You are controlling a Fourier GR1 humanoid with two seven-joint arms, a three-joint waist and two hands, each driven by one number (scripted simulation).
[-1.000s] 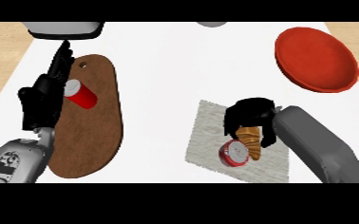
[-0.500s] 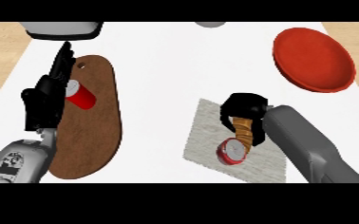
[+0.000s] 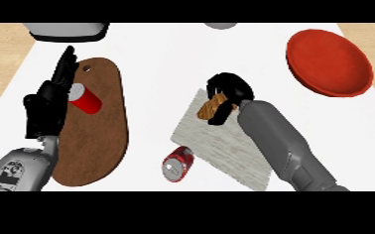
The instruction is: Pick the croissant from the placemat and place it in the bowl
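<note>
A white bench carries everything, with pale wood showing beyond its left and right edges. On its left part lies a long brown wooden cutting board, rounded at both ends, with a small hole near its far end. A red can with a silver-white top stands upright on the far half of the board. Nearer the middle, a red soda can lies on its side on the bench, its silver top facing the near edge. At the far edge, a grey object with a dark rim sits at the left, partly cut off, and a small grey round thing shows farther right, also cut off.
</note>
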